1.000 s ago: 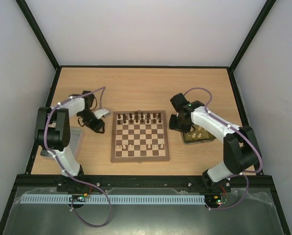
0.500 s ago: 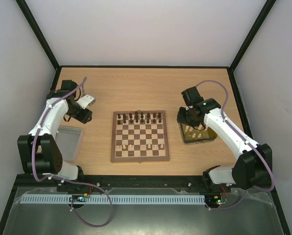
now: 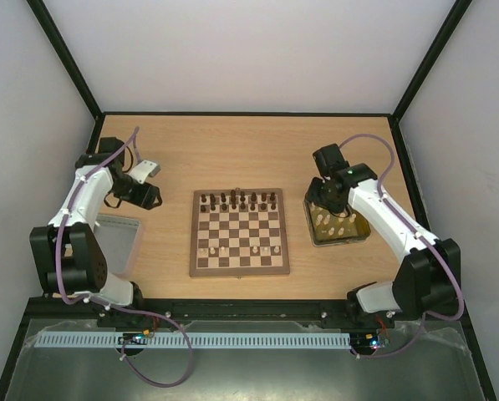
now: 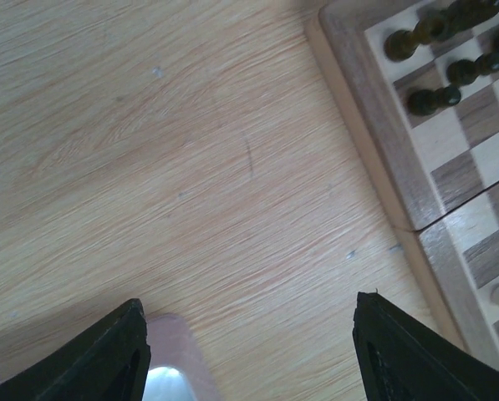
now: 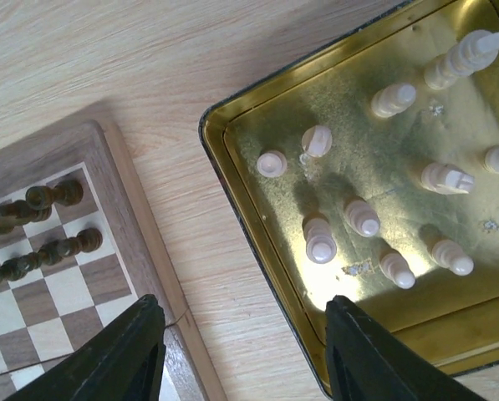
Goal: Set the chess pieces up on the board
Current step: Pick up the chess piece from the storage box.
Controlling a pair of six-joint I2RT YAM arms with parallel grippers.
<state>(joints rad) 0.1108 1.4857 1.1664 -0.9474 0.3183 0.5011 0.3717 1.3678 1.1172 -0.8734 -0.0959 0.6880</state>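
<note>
Chess pieces (image 5: 320,242) in cream mostly sit in the yellow tray (image 5: 270,209) near the desk's right edge, and the right end effector (image 5: 242,342) just swung over it open and empty, pickup likely next, while the left end effector (image 4: 249,351), open too, backed off the board (image 3: 239,230).

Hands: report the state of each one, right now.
Left hand: open, holding nothing.
Right hand: open, holding nothing, over the edge of the tray.

White left arm (image 3: 80,199) and right arm (image 3: 384,215), black joints, purple cables (image 3: 134,139) looped alongside; left gripper (image 4: 249,301), right gripper (image 5: 245,301): black wedge fingers (image 4: 399,355).
</note>
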